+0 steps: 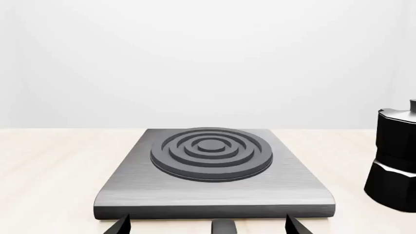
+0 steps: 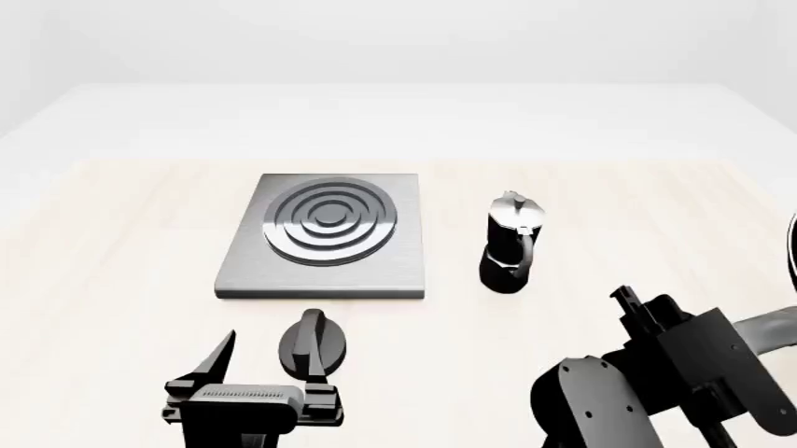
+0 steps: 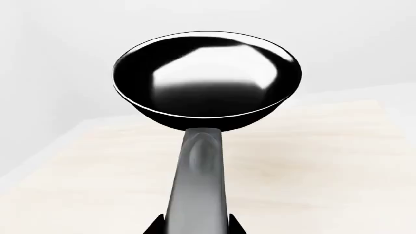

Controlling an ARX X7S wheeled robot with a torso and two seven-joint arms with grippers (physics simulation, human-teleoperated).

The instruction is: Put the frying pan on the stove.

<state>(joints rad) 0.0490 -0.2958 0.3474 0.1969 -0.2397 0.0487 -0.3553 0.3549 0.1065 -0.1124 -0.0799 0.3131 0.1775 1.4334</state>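
The frying pan (image 3: pixel 206 75), glossy black, is held level in the air by its long grey handle (image 3: pixel 198 180). My right gripper (image 3: pixel 195 227) is shut on that handle, one finger on each side. In the head view only a sliver of the pan (image 2: pixel 793 245) shows at the right edge. The stove (image 2: pixel 327 238), a grey slab with a ringed dark burner (image 1: pixel 211 152), lies on the table left of centre with nothing on it. My left gripper (image 1: pixel 208 226) is open just in front of the stove's near edge, and shows low in the head view (image 2: pixel 271 338).
A black-and-silver moka pot (image 2: pixel 510 245) stands upright right of the stove, also in the left wrist view (image 1: pixel 393 161). A small dark knob (image 2: pixel 319 343) lies on the light wooden table (image 2: pixel 112 271) between my left fingers. My right arm (image 2: pixel 660 378) fills the lower right.
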